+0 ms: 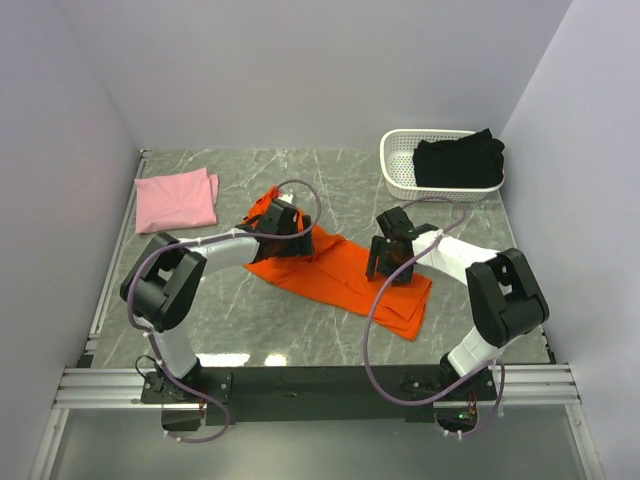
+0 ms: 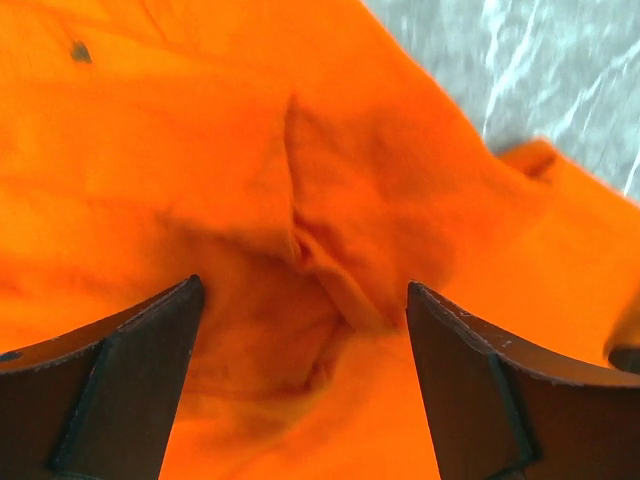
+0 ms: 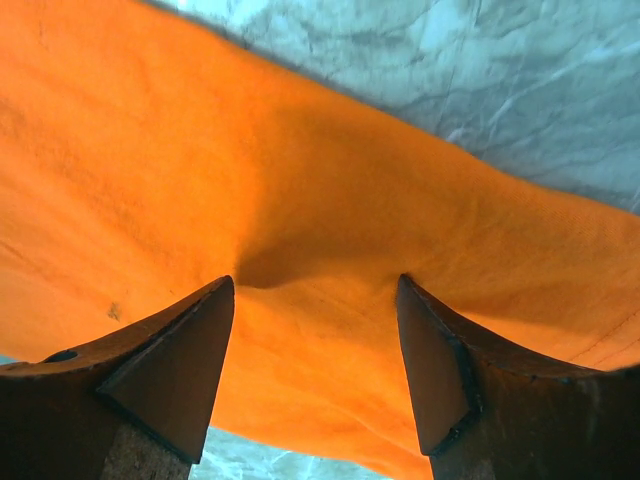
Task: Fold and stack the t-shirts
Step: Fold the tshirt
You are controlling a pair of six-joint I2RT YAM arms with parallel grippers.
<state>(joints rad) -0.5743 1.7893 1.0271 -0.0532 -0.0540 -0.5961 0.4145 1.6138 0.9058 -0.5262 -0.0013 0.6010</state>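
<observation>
- Worktop (image 1: 250,335) before me: grey-green marble pattern, pale veining, faint sheen.
- Back wall (image 1: 320,70): plain pale panel, meeting the worktop's far edge.
- Left wall (image 1: 50,200) and right wall (image 1: 590,150): the same plain pale panels, closing me in on both sides.
- Aluminium rail (image 1: 100,385): slotted profile, running across the worktop's near edge.
- Second rail (image 1: 115,260): along the worktop's left edge, at the foot of the left wall.
- Grey surface (image 1: 320,455): below the near rail.
- Light: soft and even, shadows faint.

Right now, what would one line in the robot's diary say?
orange shirt: spread out, creased | left pincer: open over it | right pincer: open over it | pink shirt: folded | black shirt: in basket
</observation>
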